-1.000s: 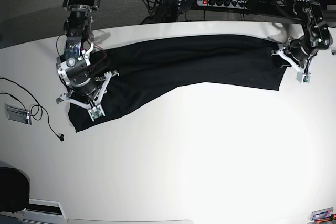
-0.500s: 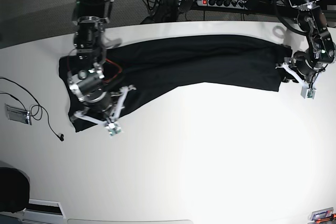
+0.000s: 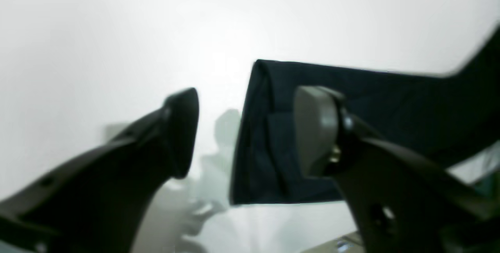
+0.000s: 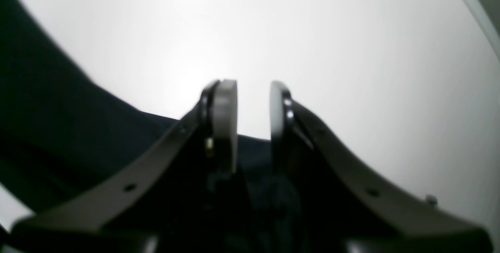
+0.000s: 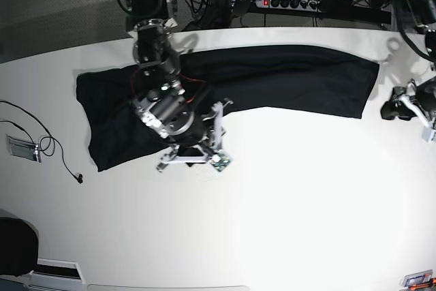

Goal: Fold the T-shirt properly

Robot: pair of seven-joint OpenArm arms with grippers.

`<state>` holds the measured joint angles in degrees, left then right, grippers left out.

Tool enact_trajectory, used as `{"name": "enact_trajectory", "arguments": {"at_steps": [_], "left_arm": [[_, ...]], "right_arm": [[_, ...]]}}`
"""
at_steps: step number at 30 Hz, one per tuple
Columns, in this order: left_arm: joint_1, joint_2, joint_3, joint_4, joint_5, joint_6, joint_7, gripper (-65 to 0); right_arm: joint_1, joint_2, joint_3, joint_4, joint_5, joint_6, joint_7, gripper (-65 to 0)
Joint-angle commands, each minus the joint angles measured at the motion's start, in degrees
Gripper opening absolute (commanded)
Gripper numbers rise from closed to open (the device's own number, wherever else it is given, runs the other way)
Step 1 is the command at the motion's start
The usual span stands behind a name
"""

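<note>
T-shirt (image 5: 272,80) — no print; left gripper (image 3: 246,132) empty

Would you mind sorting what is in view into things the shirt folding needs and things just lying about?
Needed for the job:
T-shirt
left gripper
right gripper

Just lying about:
thin black cable
power strip
small grey box

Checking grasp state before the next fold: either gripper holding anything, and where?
Nothing is held. The left gripper is open off the end of the T-shirt. The right gripper has a gap showing bare table and some of the T-shirt lying below.
</note>
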<state>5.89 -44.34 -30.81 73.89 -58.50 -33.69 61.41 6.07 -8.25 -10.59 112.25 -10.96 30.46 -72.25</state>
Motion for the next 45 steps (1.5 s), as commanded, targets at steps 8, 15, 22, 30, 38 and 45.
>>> {"name": "enact_trajectory", "arguments": {"at_steps": [8,15,22,30,38,45], "left_arm": [[-0.6,0.2,-0.3,-5.8,5.5,-6.3,0.6,-25.0],[-0.7,3.4,-0.3,-9.6,11.4,-6.3,-1.8,-25.0],[-0.4,3.5,0.0,-19.0,11.9,-6.3,-5.0,-25.0],[-0.6,2.9,-0.3,-19.5,14.3,-6.3,-4.8,-25.0],[-3.5,5.4,5.5,-19.5,14.5,-6.3,-4.7,-25.0],[-5.8,10.6,13.2,-19.6,14.4,-6.3,-4.6,-25.0]], "right_arm": [[-1.2,-0.7,-13.9,1.0,-11.1,0.1,3.1,-51.1],[-3.8,-0.7,-19.0,1.0,-13.7,0.1,3.6,-51.1],[-4.4,-0.7,-19.0,1.0,-13.7,0.1,3.6,-51.1],[-4.4,-0.7,-19.0,1.0,-13.7,0.1,3.6,-51.1],[-4.4,-0.7,-19.0,1.0,-13.7,0.1,3.6,-51.1],[-4.4,-0.7,-18.8,1.0,-13.7,0.1,3.5,-51.1]]}}
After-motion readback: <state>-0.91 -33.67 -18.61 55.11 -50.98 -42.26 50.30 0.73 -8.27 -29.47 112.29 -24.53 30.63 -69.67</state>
